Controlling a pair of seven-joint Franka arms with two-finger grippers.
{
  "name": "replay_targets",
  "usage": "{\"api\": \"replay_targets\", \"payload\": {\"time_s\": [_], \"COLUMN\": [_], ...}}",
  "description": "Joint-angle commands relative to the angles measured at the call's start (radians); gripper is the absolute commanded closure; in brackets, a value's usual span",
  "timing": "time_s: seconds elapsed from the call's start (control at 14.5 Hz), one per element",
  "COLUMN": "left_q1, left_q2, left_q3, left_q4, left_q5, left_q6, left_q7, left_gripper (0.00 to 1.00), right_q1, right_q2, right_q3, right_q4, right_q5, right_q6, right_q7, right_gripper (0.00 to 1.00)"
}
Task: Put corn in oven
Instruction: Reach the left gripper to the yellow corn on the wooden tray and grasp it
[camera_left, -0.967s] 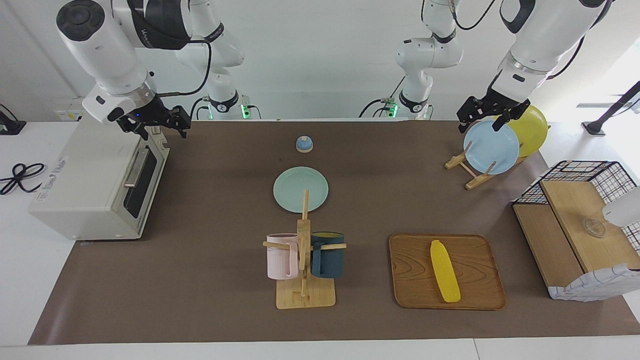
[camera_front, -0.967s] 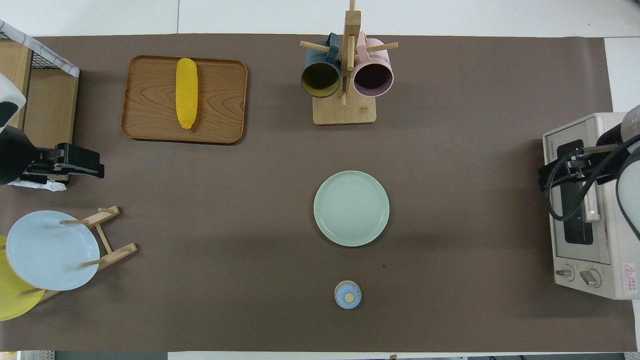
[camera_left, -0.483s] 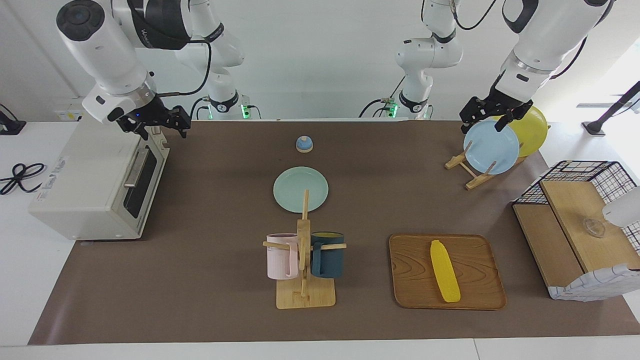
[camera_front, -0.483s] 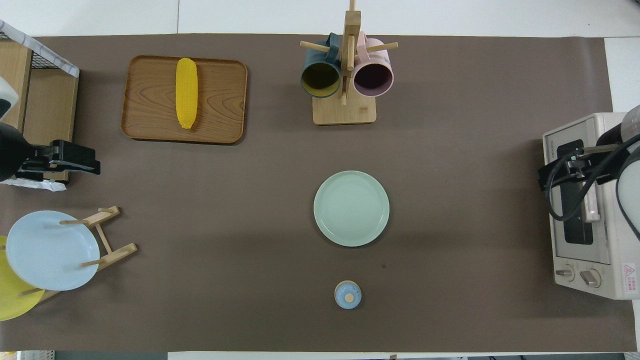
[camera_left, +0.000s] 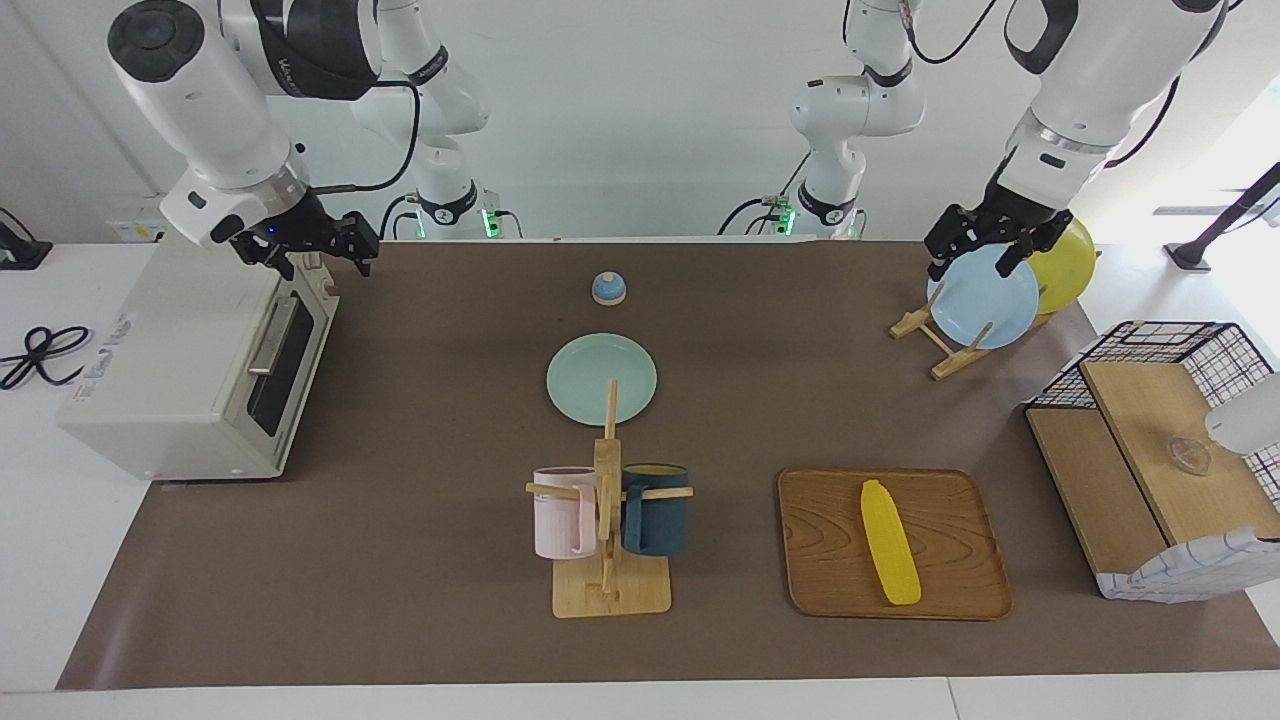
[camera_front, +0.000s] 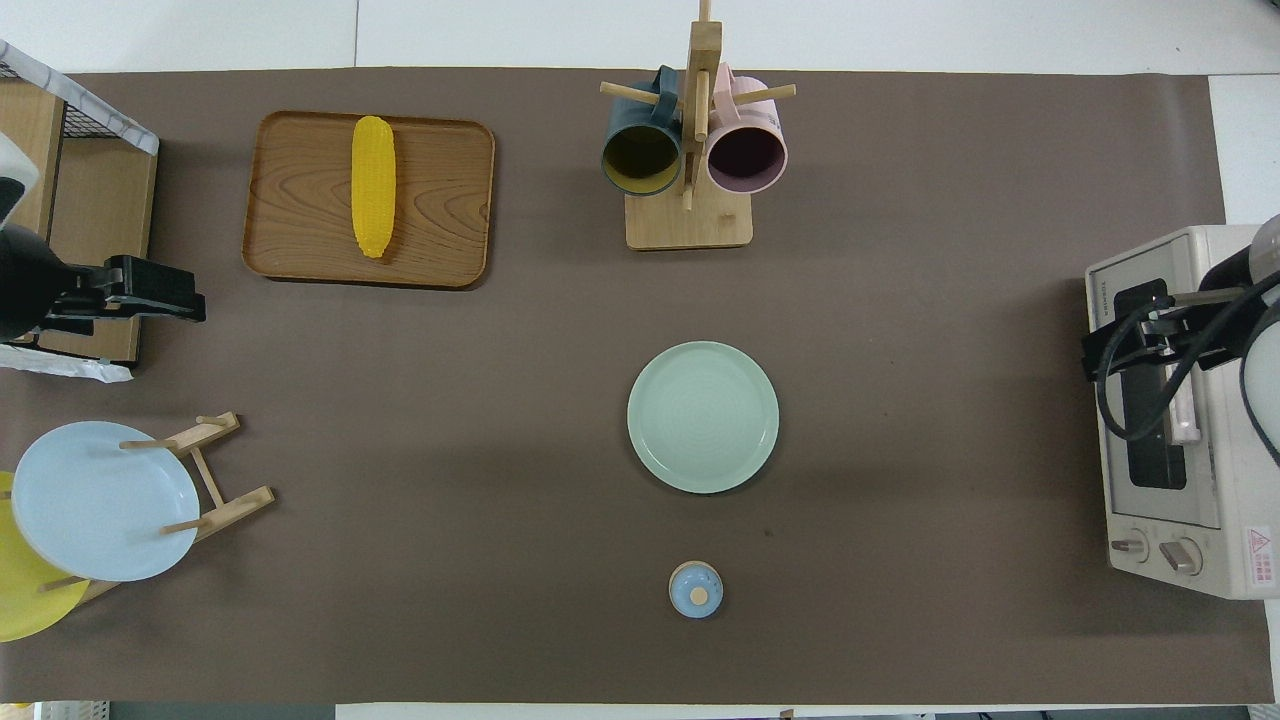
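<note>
Left gripper (camera_left: 985, 252), open, has edged toward the corn (camera_left: 890, 542) lower right; right gripper (camera_left: 310, 245), open, waits by the oven (camera_left: 170, 370).

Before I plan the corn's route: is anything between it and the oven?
Yes. The yellow corn cob lies on the wooden tray; the wooden mug rack stands between it and the off-white oven, whose door is shut.

The facing camera is looking down from high across the surface (camera_left: 420, 560) toward the robots, whose bases are standing at twelve o'clock. The overhead camera is looking steeply down from above the robots' end, half a turn round. Both are taking in the whole brown mat (camera_front: 900, 300) from well back.
</note>
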Motion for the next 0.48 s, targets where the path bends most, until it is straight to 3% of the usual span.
{"api": "replay_targets", "payload": {"time_s": [0.0, 0.35, 0.41], "left_q1": [-0.001, -0.045, -0.045], "left_q2": [0.08, 0.309, 0.367], "left_q3": [-0.006, -0.01, -0.01], "left_q4": [-0.012, 0.066, 0.099], "left_q5": [-0.01, -0.001, 0.001], "left_q6": [0.104, 0.237, 0.262], "left_q7": [-0.004, 0.004, 0.01], "left_gripper": [0.0, 0.0, 0.0], "right_q1": [-0.01, -0.007, -0.01], "right_q2": [-0.016, -0.016, -0.018], "right_q3": [0.004, 0.009, 0.008], "right_q4": [-0.013, -0.016, -0.03], "right_q5": [0.009, 0.027, 0.045], "right_q6": [0.0, 0.006, 0.041], "right_q7": [0.006, -0.02, -0.044], "right_gripper": [0.0, 0.0, 0.15]}}
